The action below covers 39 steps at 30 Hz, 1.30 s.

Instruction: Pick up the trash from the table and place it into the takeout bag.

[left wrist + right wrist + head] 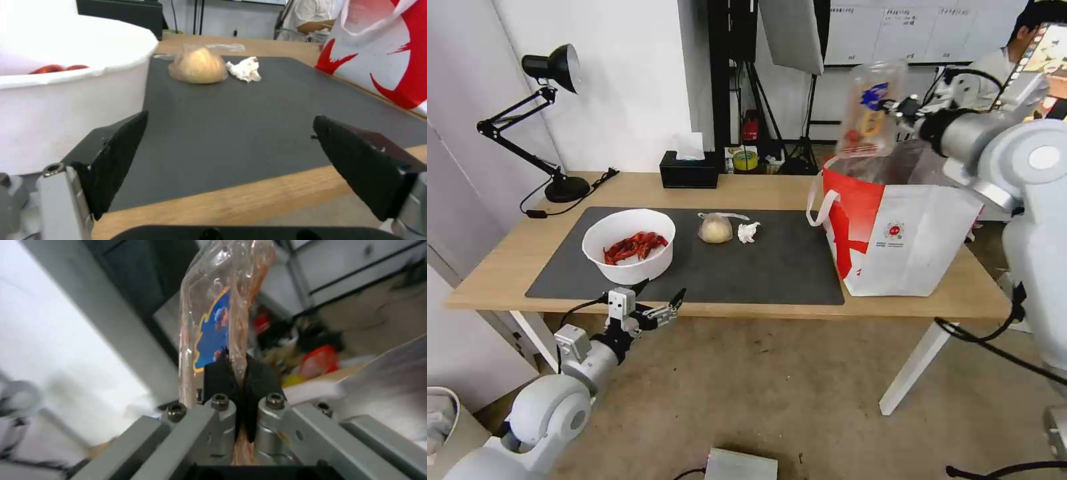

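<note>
Clamping the clear plastic food bag (870,110) by its edge, the right gripper (894,107) holds it above the takeout bag (904,230), over the rear of the bag's open mouth. In the right wrist view the jaws are pinched tight on the thin plastic (218,323); the food bag hangs on edge, long axis near vertical. Judgement: the bag opening lies straight below the food bag, so the drop depends on staying inside the rim.

The left gripper (657,303) hovers spread wide and empty off the table's (760,190) front edge, far from the bag, just in front of the white bowl (628,244). The knotted bag (716,228) and the tissue (748,232) sit on the mat between bowl and takeout bag.
</note>
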Motion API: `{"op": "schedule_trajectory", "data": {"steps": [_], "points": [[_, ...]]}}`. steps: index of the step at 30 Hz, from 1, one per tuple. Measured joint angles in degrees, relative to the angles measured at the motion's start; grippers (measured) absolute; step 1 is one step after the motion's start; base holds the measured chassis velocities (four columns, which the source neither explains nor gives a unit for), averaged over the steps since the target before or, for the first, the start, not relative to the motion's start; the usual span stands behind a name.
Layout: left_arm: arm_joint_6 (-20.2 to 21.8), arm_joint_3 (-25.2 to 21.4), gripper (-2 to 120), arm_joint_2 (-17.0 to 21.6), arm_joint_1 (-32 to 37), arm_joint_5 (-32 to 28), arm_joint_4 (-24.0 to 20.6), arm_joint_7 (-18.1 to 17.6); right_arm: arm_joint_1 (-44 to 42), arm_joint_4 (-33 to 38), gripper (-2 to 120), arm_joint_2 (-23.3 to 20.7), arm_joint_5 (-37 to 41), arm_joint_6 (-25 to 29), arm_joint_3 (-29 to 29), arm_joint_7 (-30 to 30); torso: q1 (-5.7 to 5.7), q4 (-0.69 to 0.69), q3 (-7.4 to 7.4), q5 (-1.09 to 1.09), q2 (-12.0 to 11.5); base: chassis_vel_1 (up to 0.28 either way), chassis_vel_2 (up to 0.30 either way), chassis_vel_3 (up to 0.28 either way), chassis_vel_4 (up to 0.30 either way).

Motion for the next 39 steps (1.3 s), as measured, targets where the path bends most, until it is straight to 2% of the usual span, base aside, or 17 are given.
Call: {"op": "schedule_trajectory", "data": {"steps": [1,4,5,8,14,22,26,33,39], "points": [[0.0,0.0,100,0.0,0.0,0.0,0.0,0.0,0.0,0.0,0,0.0,0.0,0.0,0.0,0.0,0.0,0.0,0.0,0.0,0.0,0.0,0.0,0.0,0.0],[0.0,0.7,100,-0.03,-0.57,0.02,0.22,-0.06,-1.79,-1.7,0,-0.82,-9.8,2.13,-0.4,-4.87,0.0,-0.01,0.0,0.01,0.0,0.0,0.0,0.0,0.0],[0.0,0.7,100,-0.03,-0.57,0.02,0.22,-0.06,-1.79,-1.7,0,-0.82,-9.8,2.13,-0.4,-4.87,0.0,-0.01,0.0,0.01,0.0,0.0,0.0,0.0,0.0],[-0.02,1.08,100,-0.02,-0.69,0.01,0.41,-0.1,-3.63,-2.29,0,-1.05,-17.8,3.15,-0.95,-7.86,0.0,0.0,0.0,0.01,0.0,0.0,0.0,0.0,0.0],[-0.1,1.5,100,-0.07,-0.77,0.02,0.65,-0.24,-5.99,-2.46,0,-0.72,-20.35,3.72,-0.99,-8.17,0.0,0.0,0.0,0.0,0.0,0.0,0.0,0.0,0.0],[-0.17,1.88,100,-0.22,-0.78,0.09,0.85,-0.4,-9.12,-1.75,0,0.16,-20.09,3.86,-0.55,-7.82,0.0,0.0,0.0,-0.01,0.0,0.0,0.0,0.0,0.0],[-0.18,2.03,100,-0.24,-0.83,0.12,0.86,-0.53,-10.92,-0.11,0,1.01,-17.39,3.66,-0.06,-5.94,0.0,0.01,0.0,-0.01,0.0,0.0,0.0,0.0,0.0],[-0.19,2.25,100,-0.21,-0.85,0.25,0.81,-0.77,-13.08,2.89,0,1.9,-12.46,2.71,1.23,-1.67,0.0,0.01,0.0,-0.01,0.0,0.0,0.0,0.0,0.0],[-0.19,3.0,100,-0.18,-1.09,0.5,0.7,-1.24,-14.23,4.76,0,2.25,-4.45,2.04,3.54,5.41,0.0,0.01,0.0,-0.01,0.0,0.0,0.0,0.0,0.0]]}}
